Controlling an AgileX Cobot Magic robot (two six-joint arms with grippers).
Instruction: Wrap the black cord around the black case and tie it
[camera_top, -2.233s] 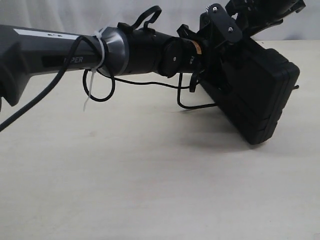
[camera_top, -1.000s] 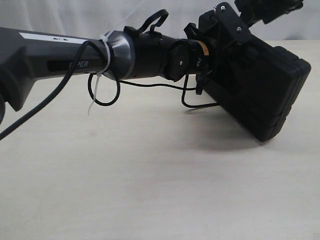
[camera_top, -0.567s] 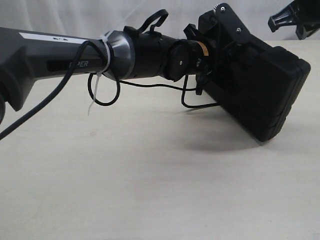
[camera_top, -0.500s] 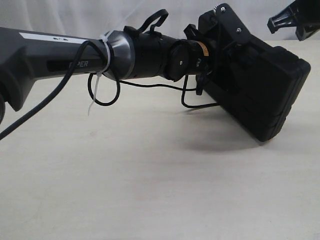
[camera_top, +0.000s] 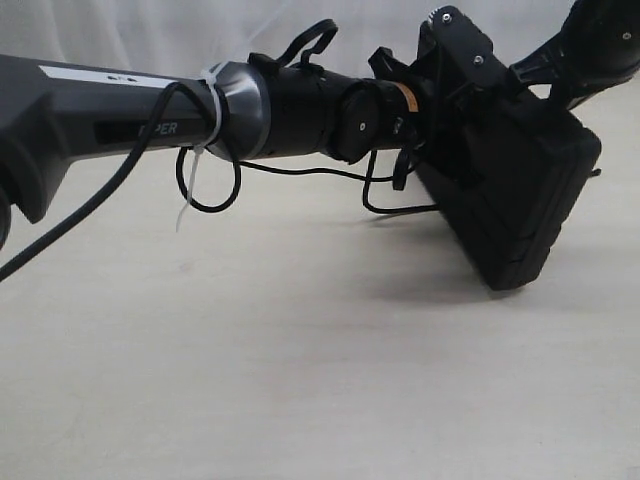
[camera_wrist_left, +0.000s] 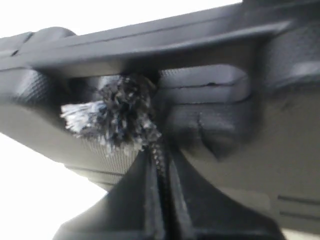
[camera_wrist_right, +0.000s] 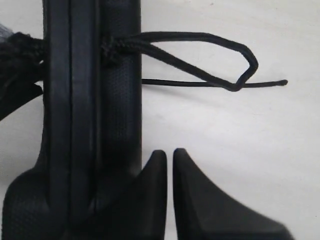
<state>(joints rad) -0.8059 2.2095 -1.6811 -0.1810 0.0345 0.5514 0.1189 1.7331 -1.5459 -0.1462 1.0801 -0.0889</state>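
My left gripper (camera_wrist_left: 161, 162) is pinched tight on the black cord (camera_wrist_left: 120, 117) just below its frayed tuft, which sits in the handle cutout of the black case (camera_top: 520, 190). The case stands tilted at the far right of the table (camera_top: 300, 380); I cannot tell whether its lower corner rests on the table or hangs just clear. My right gripper (camera_wrist_right: 169, 160) has its fingers drawn together with nothing I can see between them, close beside the case's edge. From that edge a slack loop of cord runs out over the table, with a thin free end beyond it. As I judge it, the step is to take up that slack and lead it around the case. To do this well I would open the left pinch only briefly so the tuft end cannot slip from the cutout. I would open the right fingers before reaching and close them on the doubled part of the loop, not the thin tip. Then I would draw it taut across the case so it does not slide off a corner.
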